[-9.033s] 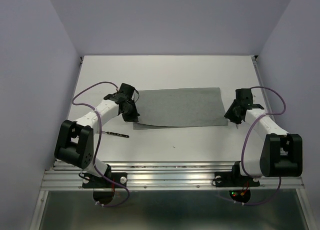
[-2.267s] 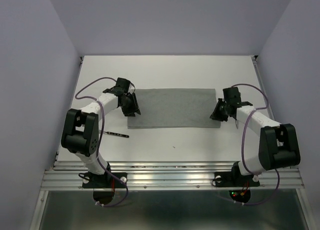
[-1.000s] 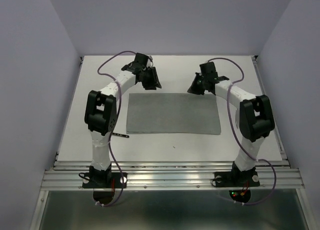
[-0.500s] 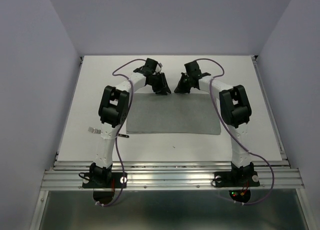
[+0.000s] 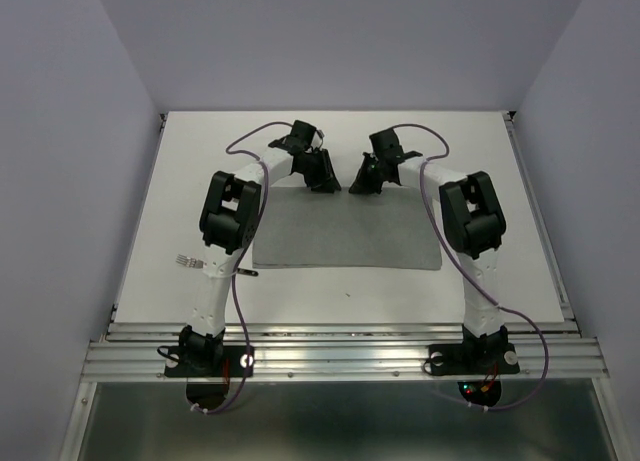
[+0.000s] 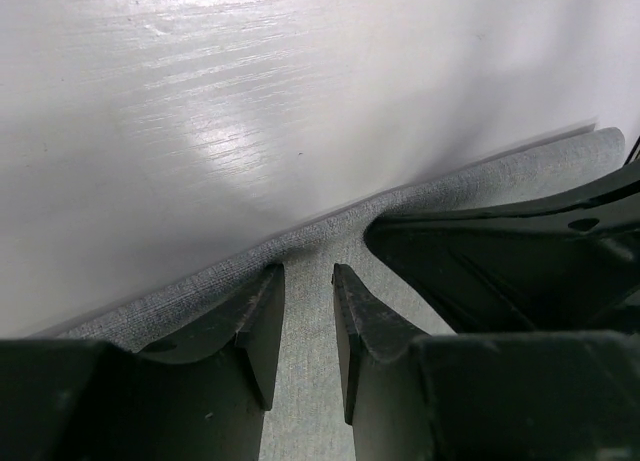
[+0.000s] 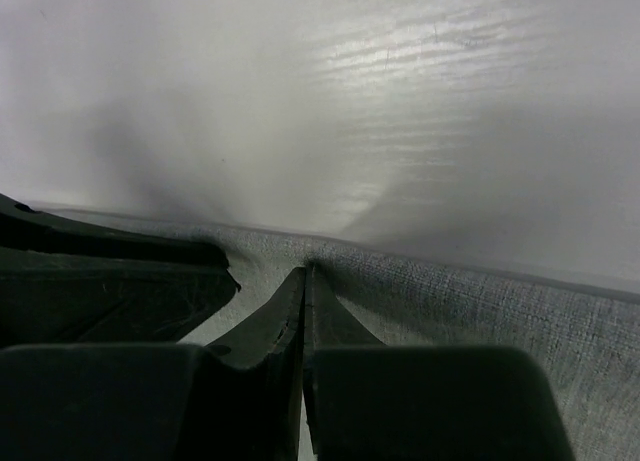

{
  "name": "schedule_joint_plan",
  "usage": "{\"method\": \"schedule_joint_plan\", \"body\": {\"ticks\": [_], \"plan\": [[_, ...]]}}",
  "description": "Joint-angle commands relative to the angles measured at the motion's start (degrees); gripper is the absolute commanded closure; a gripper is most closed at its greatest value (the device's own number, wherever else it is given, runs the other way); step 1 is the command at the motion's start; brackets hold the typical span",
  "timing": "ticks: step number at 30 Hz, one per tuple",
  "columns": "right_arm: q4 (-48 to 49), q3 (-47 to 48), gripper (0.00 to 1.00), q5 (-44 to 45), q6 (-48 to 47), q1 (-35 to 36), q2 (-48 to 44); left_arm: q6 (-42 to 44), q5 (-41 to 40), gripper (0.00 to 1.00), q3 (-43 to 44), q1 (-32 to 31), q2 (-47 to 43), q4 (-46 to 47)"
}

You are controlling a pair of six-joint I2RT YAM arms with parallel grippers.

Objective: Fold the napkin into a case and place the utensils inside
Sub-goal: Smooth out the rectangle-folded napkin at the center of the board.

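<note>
right gripper pressing its closed tips on napkin edge; left gripper gaping astride same edge, presumably readying a two-handed smoothing

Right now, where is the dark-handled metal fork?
Top view, table's left side: the fork pokes out from under the left arm, beside the grey cloth napkin's near-left corner.

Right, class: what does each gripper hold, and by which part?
The right gripper holds nothing: its closed tips press on the napkin's far edge. The left gripper holds nothing: its jaws stand apart over that edge.
</note>
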Motion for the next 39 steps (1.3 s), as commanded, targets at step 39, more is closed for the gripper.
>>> {"method": "schedule_joint_plan", "body": {"ticks": [39], "plan": [[3.58,-20.0,0.99,8.97,-2.85,-17.35,-15.11,10.29,-5.07,0.63,2.45,0.26,-0.5,-6.4]]}}
